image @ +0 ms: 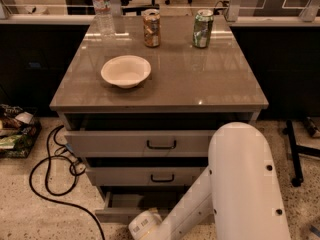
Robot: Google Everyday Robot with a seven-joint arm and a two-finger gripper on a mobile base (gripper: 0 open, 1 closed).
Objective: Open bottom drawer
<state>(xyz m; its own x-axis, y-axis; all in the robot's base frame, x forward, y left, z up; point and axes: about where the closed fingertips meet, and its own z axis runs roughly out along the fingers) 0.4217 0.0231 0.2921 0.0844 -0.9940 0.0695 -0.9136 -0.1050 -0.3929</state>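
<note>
The bottom drawer (122,205) is the lowest and narrowest of the cabinet's three grey drawers. It stands pulled out a little, and a strip of its plain grey inside shows. Its front panel runs along the lower edge, and its handle is hidden behind my arm. My gripper (144,226) sits at the end of the white arm (245,184), low at the drawer's front, left of its middle. The middle drawer (150,176) and the top drawer (145,144) show their black bar handles; both stick out slightly.
On the cabinet top (200,79) stand a white bowl (126,71), a water bottle (102,6) and two cans (151,28) (202,29). A black cable (50,184) loops on the floor at left beside a basket of packets (12,136). A black stand leg (295,154) is at right.
</note>
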